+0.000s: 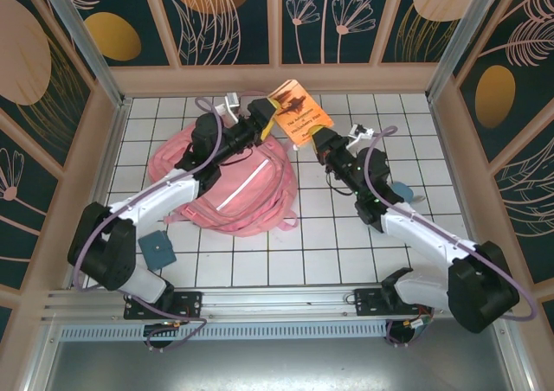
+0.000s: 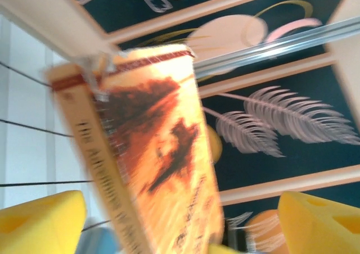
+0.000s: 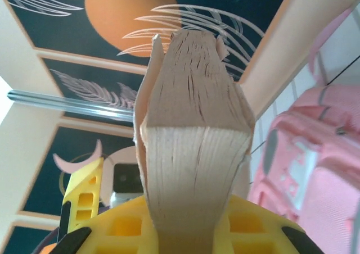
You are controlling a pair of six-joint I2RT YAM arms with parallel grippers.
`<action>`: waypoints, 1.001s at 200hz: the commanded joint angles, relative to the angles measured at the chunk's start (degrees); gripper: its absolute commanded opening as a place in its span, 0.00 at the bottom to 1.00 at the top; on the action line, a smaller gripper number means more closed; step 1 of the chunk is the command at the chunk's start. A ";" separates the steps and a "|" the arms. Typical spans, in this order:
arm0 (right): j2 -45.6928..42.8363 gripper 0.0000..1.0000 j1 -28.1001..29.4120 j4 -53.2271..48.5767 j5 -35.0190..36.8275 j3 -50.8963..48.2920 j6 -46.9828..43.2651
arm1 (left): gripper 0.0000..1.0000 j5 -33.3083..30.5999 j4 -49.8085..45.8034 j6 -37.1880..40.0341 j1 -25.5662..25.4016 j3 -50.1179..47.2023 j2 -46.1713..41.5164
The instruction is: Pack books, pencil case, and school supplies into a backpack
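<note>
Currently, top cam: orange book (image 1: 293, 110) held up in the air just past the far edge of the pink backpack (image 1: 234, 183), left gripper (image 1: 267, 117) and right gripper (image 1: 317, 136) either side of it. L wrist: yellow fingers (image 2: 39, 223) spread wide, clear of the cover, so released. R wrist: fingers (image 3: 126, 228) clenched on the book's page edge, backpack to the right.

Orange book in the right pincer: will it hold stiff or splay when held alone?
Likely fairly stiff: the orange book is a thick block of pages. Those pages fan apart above the right pincer, so it may splay further. Its thin cover curls off the block, so expect some flex.
</note>
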 commanded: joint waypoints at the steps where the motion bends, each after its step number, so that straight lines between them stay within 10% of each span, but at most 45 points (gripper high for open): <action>1: -4.72 0.14 -2.76 -7.32 2.56 2.47 -8.36 | 0.92 -5.67 -19.13 14.20 0.20 -0.28 -2.75; 63: -10.66 0.14 -10.63 -21.38 -0.58 2.93 -18.27 | 0.95 -8.36 -47.94 39.80 0.09 5.72 -2.23; 122: -12.03 0.13 -13.51 -24.27 -2.06 1.36 -18.45 | 0.79 -15.72 -63.49 54.02 -1.03 12.25 4.31; 200: -11.06 0.13 -13.69 -24.86 -3.57 0.73 -17.57 | 0.64 -23.04 -72.28 60.68 -9.09 21.39 17.36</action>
